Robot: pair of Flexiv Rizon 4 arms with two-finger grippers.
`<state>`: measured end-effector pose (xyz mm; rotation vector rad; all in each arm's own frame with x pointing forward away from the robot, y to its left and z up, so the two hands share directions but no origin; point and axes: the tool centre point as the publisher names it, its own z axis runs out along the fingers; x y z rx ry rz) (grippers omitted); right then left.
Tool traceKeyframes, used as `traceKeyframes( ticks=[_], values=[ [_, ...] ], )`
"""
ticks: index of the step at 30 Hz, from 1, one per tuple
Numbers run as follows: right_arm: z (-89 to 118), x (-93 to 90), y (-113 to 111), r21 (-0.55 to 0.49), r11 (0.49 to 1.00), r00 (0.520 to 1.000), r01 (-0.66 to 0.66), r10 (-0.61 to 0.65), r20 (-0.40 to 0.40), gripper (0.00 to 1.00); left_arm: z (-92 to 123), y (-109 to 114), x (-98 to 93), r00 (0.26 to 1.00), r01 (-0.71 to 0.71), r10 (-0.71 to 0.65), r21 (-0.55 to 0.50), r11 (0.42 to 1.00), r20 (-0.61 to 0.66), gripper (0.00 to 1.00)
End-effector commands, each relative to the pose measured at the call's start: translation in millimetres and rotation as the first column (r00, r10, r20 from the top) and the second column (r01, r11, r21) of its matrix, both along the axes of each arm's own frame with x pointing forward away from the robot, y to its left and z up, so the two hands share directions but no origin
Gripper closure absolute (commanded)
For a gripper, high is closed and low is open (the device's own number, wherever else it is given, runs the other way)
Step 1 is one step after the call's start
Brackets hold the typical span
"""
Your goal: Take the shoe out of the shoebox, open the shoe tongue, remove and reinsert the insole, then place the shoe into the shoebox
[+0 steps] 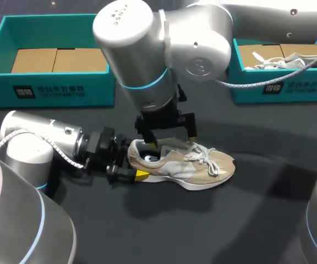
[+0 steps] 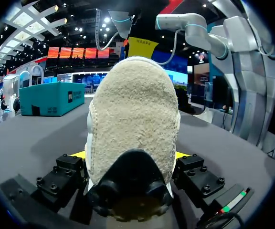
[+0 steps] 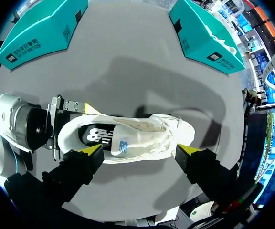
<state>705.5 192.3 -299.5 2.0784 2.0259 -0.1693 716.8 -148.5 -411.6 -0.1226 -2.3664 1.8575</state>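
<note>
shoe (image 1: 180,165): rough napped beige suede at heel, fine mesh sides, cloth laces, smooth white sole. shoebox (image 1: 100,88), 10 o'clock: matt teal cardboard, brown card insert. table (image 1: 230,231): matt dark surface. right arm (image 1: 197,38), 12 o'clock: smooth glossy silver shell.

A dark grey table (image 1: 257,220) with a matte, cloth-like top fills the scene. Light falls from overhead and throws soft, blurred shadows across it. A faint cable shadow shows toward its right side.
</note>
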Motion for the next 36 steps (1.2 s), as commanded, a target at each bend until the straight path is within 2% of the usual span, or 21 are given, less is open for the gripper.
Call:
traceKeyframes(
  ticks=[1,18,36],
  values=[
    [-5.6,-9.4,15.2,-0.075,0.993,0.995,0.094,-0.092,0.031,0.0,-1.8,0.1,1.8,1.0,0.001,-0.001,-0.001,1.0,0.0,1.0],
    [-23.0,-10.1,17.2,-0.149,0.976,0.988,0.157,-0.153,0.04,0.0,-1.8,0.1,1.8,1.0,0.001,-0.001,-0.001,1.0,0.0,1.0],
    [-42.7,-6.1,6.0,-0.197,0.954,0.973,0.227,-0.212,0.093,0.0,-1.8,0.1,1.8,1.0,0.001,-0.001,-0.001,1.0,0.0,1.0]
  ],
)
